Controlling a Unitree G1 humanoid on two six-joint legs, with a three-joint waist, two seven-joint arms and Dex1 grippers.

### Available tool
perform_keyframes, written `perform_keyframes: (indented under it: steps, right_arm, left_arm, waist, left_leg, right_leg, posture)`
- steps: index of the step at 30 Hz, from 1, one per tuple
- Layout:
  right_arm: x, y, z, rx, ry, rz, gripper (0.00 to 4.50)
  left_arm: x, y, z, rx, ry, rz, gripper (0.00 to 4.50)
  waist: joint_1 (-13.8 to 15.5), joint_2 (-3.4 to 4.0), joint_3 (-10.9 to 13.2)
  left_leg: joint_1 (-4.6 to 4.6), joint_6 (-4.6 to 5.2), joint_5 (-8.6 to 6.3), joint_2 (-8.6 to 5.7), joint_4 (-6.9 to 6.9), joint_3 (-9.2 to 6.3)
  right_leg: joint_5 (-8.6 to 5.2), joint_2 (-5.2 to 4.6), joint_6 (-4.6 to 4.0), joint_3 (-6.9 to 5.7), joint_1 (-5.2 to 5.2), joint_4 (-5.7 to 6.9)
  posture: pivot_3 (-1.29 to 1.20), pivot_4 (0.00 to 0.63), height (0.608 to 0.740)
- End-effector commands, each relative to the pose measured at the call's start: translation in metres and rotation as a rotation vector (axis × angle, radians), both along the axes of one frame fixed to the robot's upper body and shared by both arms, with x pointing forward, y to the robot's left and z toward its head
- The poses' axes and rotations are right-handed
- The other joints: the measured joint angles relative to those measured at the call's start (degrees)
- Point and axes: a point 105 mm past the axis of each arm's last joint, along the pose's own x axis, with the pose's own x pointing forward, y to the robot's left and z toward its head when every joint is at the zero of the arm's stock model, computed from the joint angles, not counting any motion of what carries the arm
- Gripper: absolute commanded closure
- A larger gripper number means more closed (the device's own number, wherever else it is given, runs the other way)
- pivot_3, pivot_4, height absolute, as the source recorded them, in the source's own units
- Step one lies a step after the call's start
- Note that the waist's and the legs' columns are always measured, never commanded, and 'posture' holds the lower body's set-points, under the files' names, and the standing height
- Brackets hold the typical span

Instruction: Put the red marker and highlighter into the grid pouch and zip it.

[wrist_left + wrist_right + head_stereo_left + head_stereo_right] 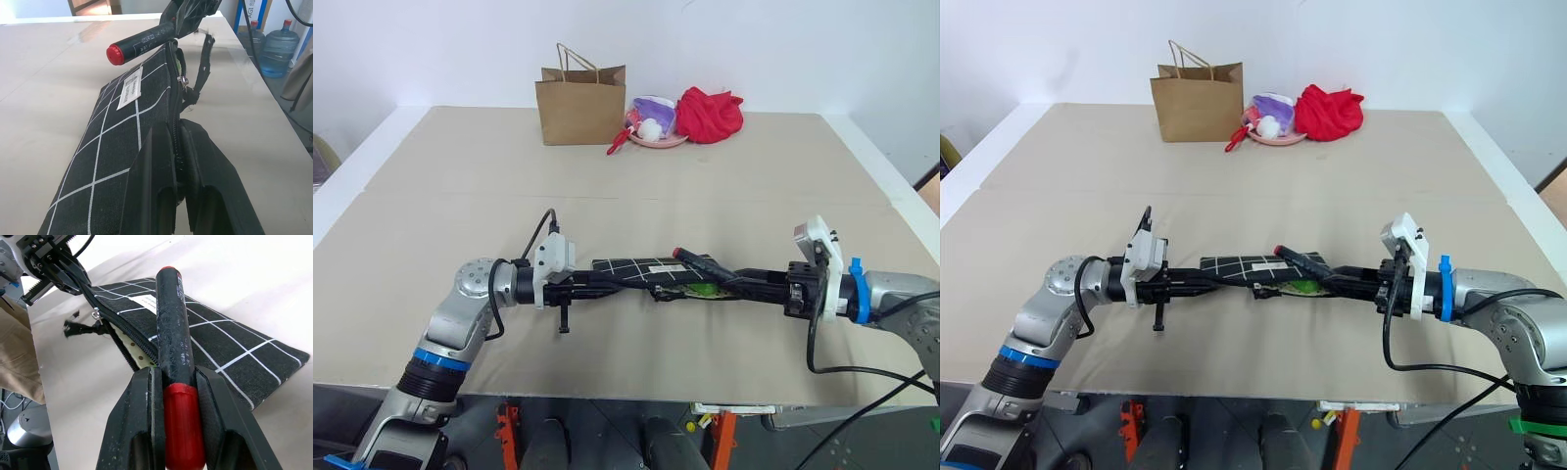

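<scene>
- Right wrist view: the right gripper (178,431) is clamped on the red marker (172,328) at its red cap end, with the black barrel projecting past the fingertips
- The marker's long axis runs diagonally across the grid pouch (641,269), with its free end lying over the top face of the pouch, not in the mouth
- The zipper opening (128,345) lies beside and below the barrel, on the edge of the pouch; judged from this, the free end must drop and swing toward that slot before insertion
- The left gripper (178,196) is closed on the zippered edge of the pouch at the opposite end and holds the pouch raised off the table (431,196)
- The highlighter (703,290) shows as a lime-green patch at the mouth of the pouch, apparently already inside
- The zipper pull (183,81) and a black strap (203,68) hang at the open part of the zipper, near the insertion path; the strap could snag the barrel
- A brown paper bag (579,103), a pink plate (656,139) of small items and a red cloth (710,115) stand at the far edge of the table, well apart from the work
</scene>
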Motion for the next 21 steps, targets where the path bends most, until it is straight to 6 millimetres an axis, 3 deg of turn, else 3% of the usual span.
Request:
perform_keyframes:
  steps: [1, 5, 12, 21]
  right_arm:
    - [-0.018, 0.007, 0.013, -0.011, -0.025, 0.132, 3.91]
    - [-0.030, 0.006, 0.015, -0.034, -0.009, 0.201, 3.91]
    - [-0.023, -0.001, 0.009, -0.043, 0.016, 0.126, 3.91]
    - [-0.027, -0.011, 0.005, -0.077, 0.039, 0.130, 3.91]
  left_arm:
    - [-0.002, 0.002, 0.007, -0.002, -0.036, -0.001, 4.50]
    - [-0.002, 0.002, 0.007, 0.000, -0.035, -0.002, 4.50]
    - [-0.003, 0.001, 0.007, -0.006, -0.034, -0.008, 4.50]
    - [-0.003, 0.001, 0.007, -0.008, -0.033, -0.007, 4.50]
  waist:
    - [0.0, 0.00, 0.0]
    - [0.0, 0.00, 0.0]
    - [-0.1, 0.00, 0.0]
    - [-0.1, 0.00, 0.0]
  left_leg:
    - [-0.01, 0.00, 0.00, 0.00, 0.00, 0.00]
    - [0.00, 0.00, 0.00, 0.00, 0.01, 0.00]
    - [0.01, -0.01, 0.01, 0.00, 0.10, 0.01]
    - [0.00, -0.01, 0.01, 0.00, 0.09, 0.01]
  right_leg:
    - [0.00, -0.01, 0.00, 0.00, 0.00, 0.00]
    - [-0.01, 0.00, 0.00, 0.00, 0.01, 0.00]
    - [-0.01, -0.01, -0.12, 0.00, 0.01, 0.00]
    - [0.02, -0.01, -0.01, 0.01, 0.01, 0.00]
  posture:
    - [0.00, 0.150, 0.740]
    - [0.00, 0.150, 0.740]
    - [0.00, 0.150, 0.740]
    - [0.00, 0.150, 0.740]
